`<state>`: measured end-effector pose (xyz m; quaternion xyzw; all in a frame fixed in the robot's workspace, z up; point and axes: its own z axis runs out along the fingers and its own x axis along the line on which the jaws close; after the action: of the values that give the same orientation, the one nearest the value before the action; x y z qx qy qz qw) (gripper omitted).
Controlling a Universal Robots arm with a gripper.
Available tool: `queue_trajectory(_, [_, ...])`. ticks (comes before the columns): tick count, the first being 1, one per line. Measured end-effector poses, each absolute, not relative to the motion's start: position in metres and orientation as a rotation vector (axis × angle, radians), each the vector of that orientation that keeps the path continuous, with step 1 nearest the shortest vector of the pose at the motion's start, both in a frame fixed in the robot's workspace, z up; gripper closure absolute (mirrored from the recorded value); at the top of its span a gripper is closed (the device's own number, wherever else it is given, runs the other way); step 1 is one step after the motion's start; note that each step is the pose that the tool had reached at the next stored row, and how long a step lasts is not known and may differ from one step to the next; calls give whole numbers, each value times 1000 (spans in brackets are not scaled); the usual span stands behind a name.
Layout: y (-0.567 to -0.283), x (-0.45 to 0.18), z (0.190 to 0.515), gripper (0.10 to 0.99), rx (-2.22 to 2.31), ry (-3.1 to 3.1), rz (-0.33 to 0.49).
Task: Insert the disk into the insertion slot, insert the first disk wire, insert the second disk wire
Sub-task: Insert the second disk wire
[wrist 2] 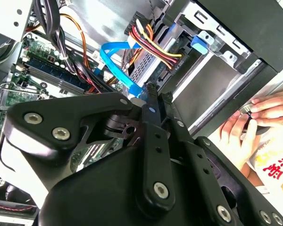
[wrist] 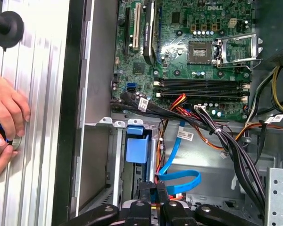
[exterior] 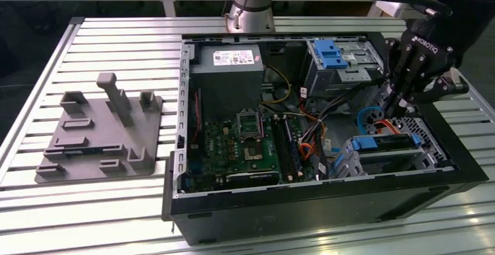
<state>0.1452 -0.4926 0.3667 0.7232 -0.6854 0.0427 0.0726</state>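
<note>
Black pincer (exterior: pixel 396 111), clenched on the plug of a blue cable (wrist: pixel 179 181), hangs inside the open computer case (exterior: pixel 309 206) just behind the disk (exterior: pixel 384 144), which already sits in its insertion slot (exterior: pixel 430 145), long axis running across the case toward the exterior view's right.

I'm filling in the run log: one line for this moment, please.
gripper: shut on blue cable | disk: seated in insertion slot | person's hands: beside case
</note>
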Motion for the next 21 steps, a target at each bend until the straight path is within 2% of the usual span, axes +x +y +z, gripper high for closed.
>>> queue_trajectory(17, [-492,144,365,925,2165,-2087,137])
queue_trajectory(21, [-492,144,365,925,2172,-2117,110])
